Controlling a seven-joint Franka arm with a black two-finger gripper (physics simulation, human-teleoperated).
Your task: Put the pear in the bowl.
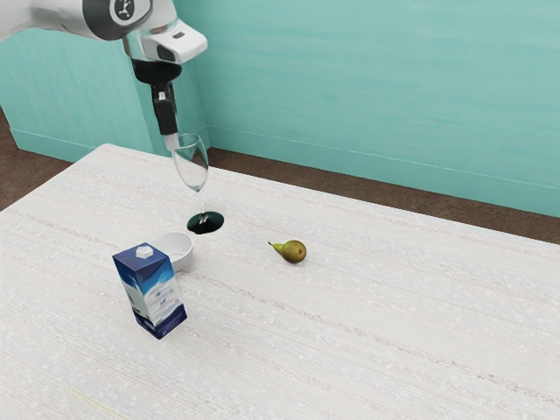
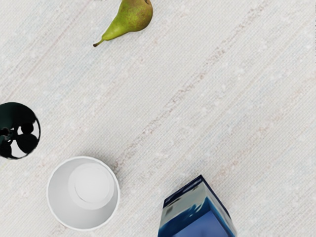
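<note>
1. Exterior view: pale, streaked counter (image 1: 394, 341), with far corner at upper left.
2. Near that corner, held high, pincer (image 1: 171, 140); wide or narrow, cannot tell.
3. Farther in from the far edge than the bowl, upright carton (image 1: 157, 293).
4. Closer to the far edge, wine glass (image 1: 192, 166), best given room.
5. Between carton and glass, empty white bowl (image 1: 182, 254).
6. In from the far edge, well apart from the bowl, pear (image 1: 295, 252) on its side. Probably still to be reached and gripped; next, move over the thick end, line up across it, then lower.
</note>
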